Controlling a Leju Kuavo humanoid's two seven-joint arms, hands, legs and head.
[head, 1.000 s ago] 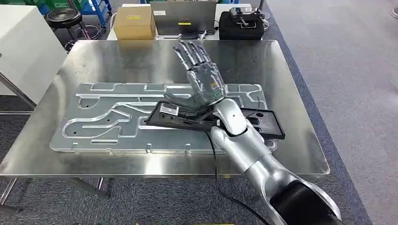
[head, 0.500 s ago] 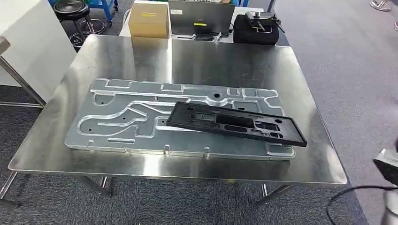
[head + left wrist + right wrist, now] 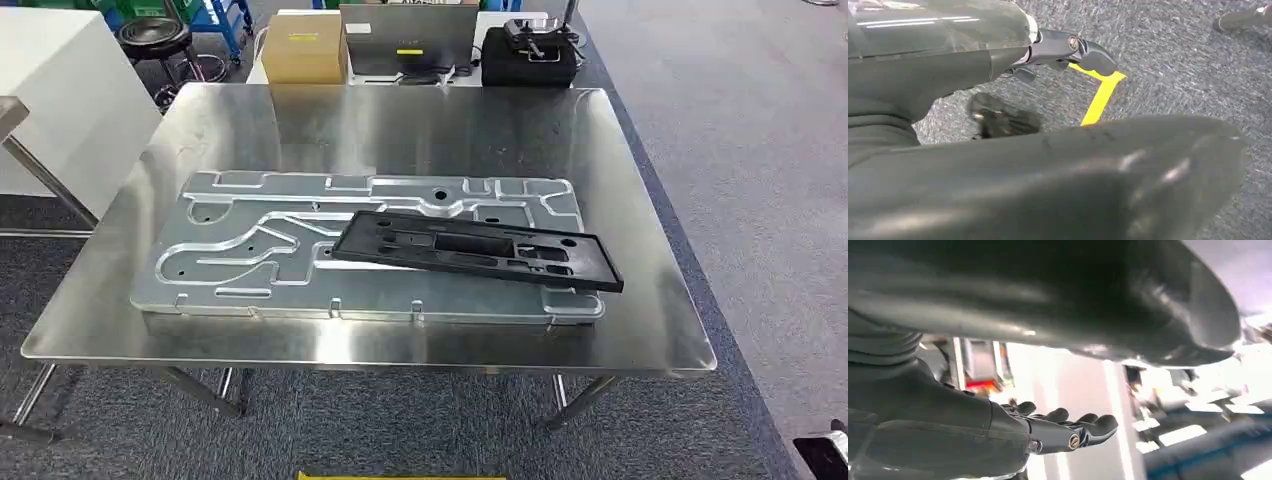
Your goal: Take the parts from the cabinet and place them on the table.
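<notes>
A long black plastic frame lies at a slight slant on a large machined aluminium plate, which lies flat on the steel table. No hand touches either part. In the left wrist view my left hand hangs over grey carpet, its dark fingers stretched out and holding nothing. The right wrist view has my right hand with fingers extended and apart, also holding nothing, against a bright blurred background.
Behind the table stand a cardboard box, a grey laptop-like case and a black bag. A white cabinet and a black stool are at the left. Yellow tape marks the carpet.
My right hand, which lay spread over the black frame a second ago, has let it go and drawn back out of the head view. The frame stays on the plate. The camera shifted slightly.
</notes>
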